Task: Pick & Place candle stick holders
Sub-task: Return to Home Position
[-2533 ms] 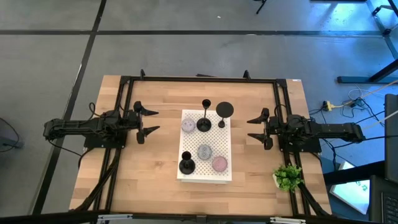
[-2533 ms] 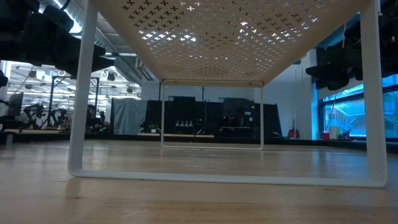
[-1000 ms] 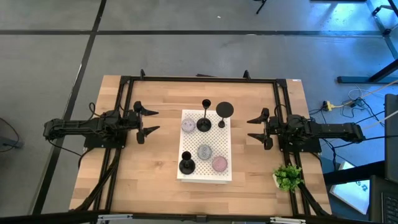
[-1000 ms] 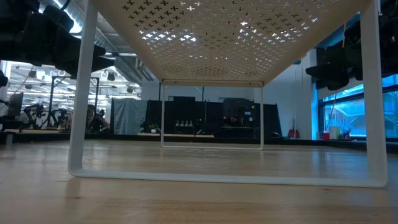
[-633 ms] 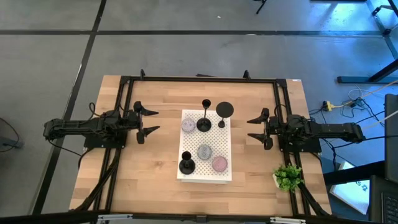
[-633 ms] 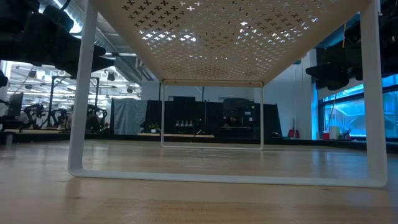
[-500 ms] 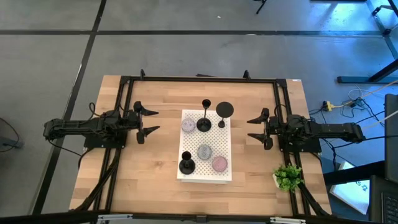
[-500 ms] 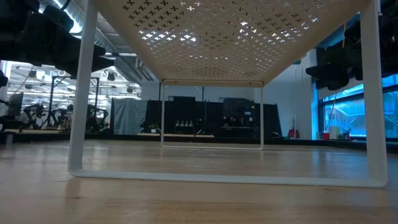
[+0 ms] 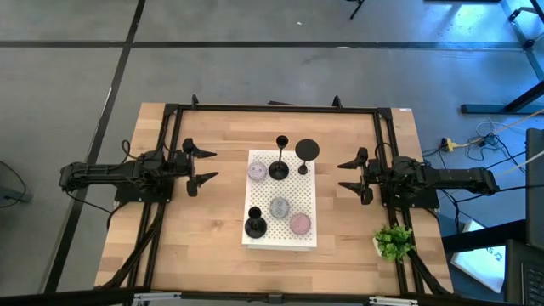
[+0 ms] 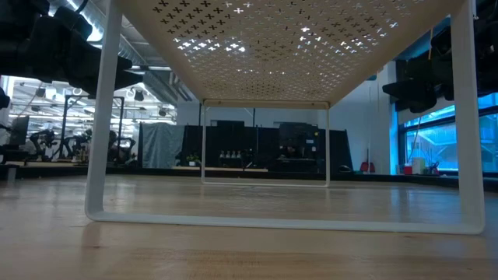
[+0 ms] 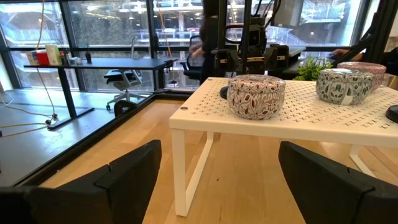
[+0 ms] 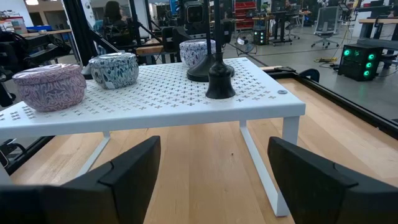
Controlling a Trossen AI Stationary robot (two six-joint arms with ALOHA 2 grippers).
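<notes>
Noted: the shelf (image 9: 269, 192) is white, perforated all over with small cross-shaped holes. The candle stick holders (image 9: 279, 169) are plain black. The first tin (image 11: 255, 95) carries a red leaf pattern on white; the second tin (image 11: 342, 85) a blue-green pattern on white; the third tin (image 12: 48, 86) pink-purple swirls. The surface (image 9: 212, 221) is pale wood grain; the plant (image 9: 392, 242) green

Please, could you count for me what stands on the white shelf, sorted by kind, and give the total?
Candle stick holders: 3
Round candle tins: 3
Total on the shelf: 6
</notes>
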